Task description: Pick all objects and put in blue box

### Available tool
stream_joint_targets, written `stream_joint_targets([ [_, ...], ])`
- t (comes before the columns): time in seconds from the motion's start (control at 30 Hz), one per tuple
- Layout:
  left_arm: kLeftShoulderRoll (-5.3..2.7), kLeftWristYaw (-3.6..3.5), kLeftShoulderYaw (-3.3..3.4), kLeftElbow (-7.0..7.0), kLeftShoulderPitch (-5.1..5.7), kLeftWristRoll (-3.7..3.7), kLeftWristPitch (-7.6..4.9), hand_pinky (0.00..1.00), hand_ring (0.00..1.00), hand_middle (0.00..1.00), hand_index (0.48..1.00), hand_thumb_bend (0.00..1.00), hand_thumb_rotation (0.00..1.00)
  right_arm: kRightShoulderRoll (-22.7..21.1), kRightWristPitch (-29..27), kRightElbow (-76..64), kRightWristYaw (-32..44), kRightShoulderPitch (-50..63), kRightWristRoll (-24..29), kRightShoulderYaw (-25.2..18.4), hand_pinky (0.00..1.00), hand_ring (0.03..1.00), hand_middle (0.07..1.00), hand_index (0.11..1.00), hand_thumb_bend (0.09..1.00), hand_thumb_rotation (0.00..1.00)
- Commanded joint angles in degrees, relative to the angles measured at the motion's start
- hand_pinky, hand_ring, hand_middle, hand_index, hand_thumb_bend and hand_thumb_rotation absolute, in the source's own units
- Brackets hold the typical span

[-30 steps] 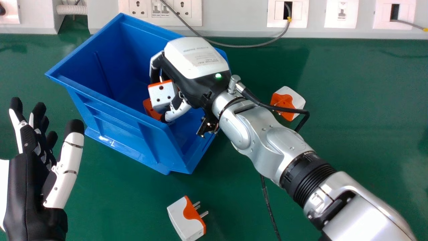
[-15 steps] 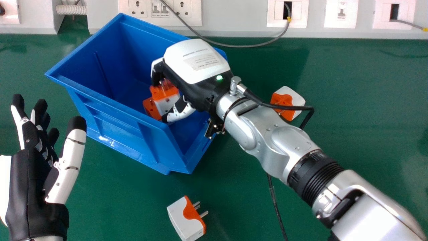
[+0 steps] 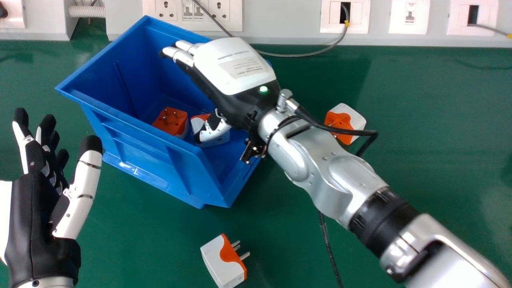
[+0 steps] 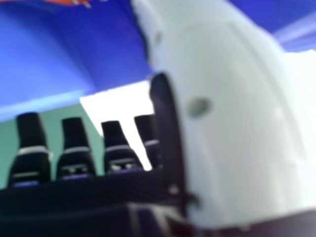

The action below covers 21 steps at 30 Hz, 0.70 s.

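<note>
Head view, right hand (image 3: 234,68) over blue box (image 3: 138,148), two adapters (image 3: 171,121) inside

Below the right robot hand (image 3: 230,90), a shiny green desk (image 3: 424,172). Past that hand, a pale gray wall panel (image 3: 284,24) with white sockets (image 3: 219,11), switches (image 3: 410,14), a bendy cord (image 3: 312,55).

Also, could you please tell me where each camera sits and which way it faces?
Head view: on the robot's head, looking forward and down at the green table and open blue plastic box; shows the black-and-white left hand, right hand and silver right forearm.
Right hand view: at the right hand, looking past its own black fingertips and white thumb towards the box's blue walls.
Both share the box, the right hand and, probably, an orange adapter with metal pins.
</note>
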Motion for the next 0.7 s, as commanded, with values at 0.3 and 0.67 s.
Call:
stream_joint_targets([
  [0.3, 0.58, -1.59, 1.02, 1.17, -0.12, -1.99, -2.39, 1.00, 1.00, 1.00, 0.998, 0.43, 0.52, -7.4, 3.9, -35.8, 1.2, 24.4, -0.8, -6.7, 0.69, 0.837, 0.877, 0.848, 0.530, 0.00],
  [0.67, 0.43, -2.02, 0.63, 2.95, -0.36, -1.78, -3.37, 1.00, 1.00, 1.00, 1.000, 0.45, 0.51, -9.9, 4.4, -48.2, -5.6, 44.3, -4.1, -14.9, 0.76, 0.920, 0.949, 0.917, 0.440, 0.06],
])
